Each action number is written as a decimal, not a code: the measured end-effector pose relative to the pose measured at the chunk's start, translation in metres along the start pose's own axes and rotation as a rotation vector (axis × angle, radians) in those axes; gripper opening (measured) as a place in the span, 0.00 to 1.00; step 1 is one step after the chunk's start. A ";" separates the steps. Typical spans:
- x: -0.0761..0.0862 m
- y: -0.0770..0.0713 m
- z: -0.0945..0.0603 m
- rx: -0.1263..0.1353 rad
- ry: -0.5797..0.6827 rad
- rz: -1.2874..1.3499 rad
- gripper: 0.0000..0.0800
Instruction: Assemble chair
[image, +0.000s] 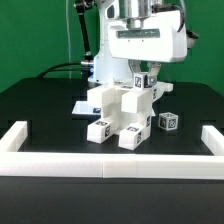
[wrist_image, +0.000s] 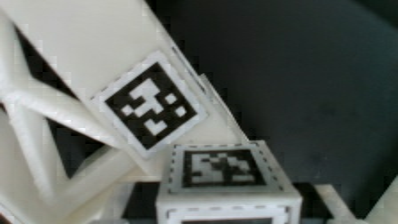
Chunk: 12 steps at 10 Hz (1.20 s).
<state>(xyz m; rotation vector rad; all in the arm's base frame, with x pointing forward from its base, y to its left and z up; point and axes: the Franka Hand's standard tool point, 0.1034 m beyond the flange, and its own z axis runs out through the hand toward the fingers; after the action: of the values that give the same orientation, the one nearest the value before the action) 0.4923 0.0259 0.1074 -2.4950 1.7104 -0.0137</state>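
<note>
reading this as a fit-up step on the chair (image: 118, 112): the gripper (image: 146, 74) is directly above the half-built stack, fingertips down at the tagged top part (image: 140, 83). can't tell whether the jaws are clamped on that part or only straddling it. the exterior view hides the gap behind the hand body, and the wrist view shows no fingertip clearly. the chair is mid-table (image: 40, 105), well back from the near rail (image: 110, 163). its blocky pieces are butted together and i can't see any joint that looks locked. one loose block (image: 167, 122) lies just beside it on the exterior view's right, near but apart. the wrist view is filled by a tilted tagged panel (wrist_image: 151, 105) with a second tagged piece (wrist_image: 222, 172) in front of it, so the camera is in very tight. risks as i judge them: a push down that's off the joint axis would jam the top part or lever the whole stack over, since nothing pins the base to the table. any sideways drag could slide the chair into the loose block and knock it out of reach or spin it. if the grip is light, the part may rotate in the fingers and go in skewed; the tilt on the panel hints alignment is not square yet. opening before the part is seated would let it drop off the stack.
</note>
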 end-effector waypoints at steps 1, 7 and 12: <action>-0.001 0.000 0.000 0.000 0.000 0.055 0.35; -0.007 -0.003 0.001 -0.016 0.004 -0.275 0.80; -0.007 -0.004 -0.001 -0.049 0.023 -0.778 0.81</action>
<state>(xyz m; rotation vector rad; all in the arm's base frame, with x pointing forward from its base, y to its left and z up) 0.4933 0.0340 0.1089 -3.0194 0.6505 -0.0682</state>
